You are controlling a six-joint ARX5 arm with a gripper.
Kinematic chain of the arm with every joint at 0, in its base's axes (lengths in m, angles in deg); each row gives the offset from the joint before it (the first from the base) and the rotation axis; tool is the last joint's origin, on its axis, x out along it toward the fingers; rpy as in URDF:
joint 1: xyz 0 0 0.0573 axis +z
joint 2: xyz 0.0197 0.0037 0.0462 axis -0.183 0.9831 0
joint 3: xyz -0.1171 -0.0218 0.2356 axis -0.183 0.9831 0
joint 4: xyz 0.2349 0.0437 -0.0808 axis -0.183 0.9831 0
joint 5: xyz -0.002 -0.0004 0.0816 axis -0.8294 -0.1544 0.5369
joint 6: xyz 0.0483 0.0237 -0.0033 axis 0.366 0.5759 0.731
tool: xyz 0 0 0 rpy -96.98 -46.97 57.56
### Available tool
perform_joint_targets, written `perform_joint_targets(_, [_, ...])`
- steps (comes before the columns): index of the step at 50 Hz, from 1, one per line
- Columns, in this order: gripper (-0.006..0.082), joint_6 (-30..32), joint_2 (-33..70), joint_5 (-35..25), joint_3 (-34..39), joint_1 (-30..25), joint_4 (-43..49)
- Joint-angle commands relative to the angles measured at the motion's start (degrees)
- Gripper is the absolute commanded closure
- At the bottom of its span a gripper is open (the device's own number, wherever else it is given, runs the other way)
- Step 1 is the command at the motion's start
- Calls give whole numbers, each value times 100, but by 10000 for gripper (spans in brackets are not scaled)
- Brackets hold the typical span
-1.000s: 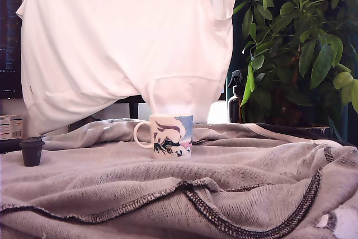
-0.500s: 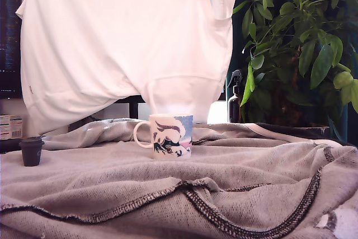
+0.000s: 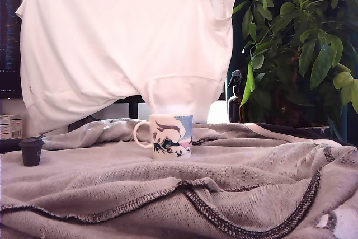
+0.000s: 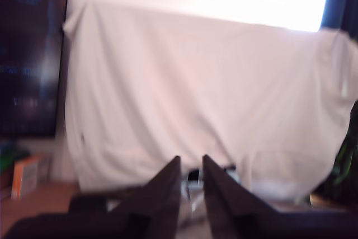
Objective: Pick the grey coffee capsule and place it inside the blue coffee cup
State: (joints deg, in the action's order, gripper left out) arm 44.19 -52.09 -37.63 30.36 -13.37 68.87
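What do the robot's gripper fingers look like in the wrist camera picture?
Only the wrist view shows the gripper. Its two fingers are dark, nearly black, long and flat-sided, and they narrow toward the tips. The picture is blurred, so no markings, cables or pad texture can be made out. The exterior view shows no part of the arm.

one grey coffee capsule (image 3: pixel 32 151) stands at the exterior view's left. one blue coffee cup (image 3: pixel 165 136) sits near the middle. one grey knit blanket (image 3: pixel 184 194) covers the surface. one white shirt (image 3: pixel 123 43) hangs behind. one dark spray bottle (image 3: pixel 235 98) and one leafy plant (image 3: pixel 302 37) stand at the right. one dark monitor (image 3: pixel 9 32) and one small carton (image 3: pixel 10 126) show at the left. one end effector (image 4: pixel 191 167) with two fingers (image 4: pixel 166 186) shows in the wrist view.
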Motion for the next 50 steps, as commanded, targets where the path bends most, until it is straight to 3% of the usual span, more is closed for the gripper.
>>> perform_joint_targets(1, [-10,-11,413,-26,184,-52,-109])
perform_joint_targets(29, [-7,280,4813,-107,-59,-221,-2975])
perform_joint_targets(50, [-7,916,7473,-57,-1620,-446,-2929])
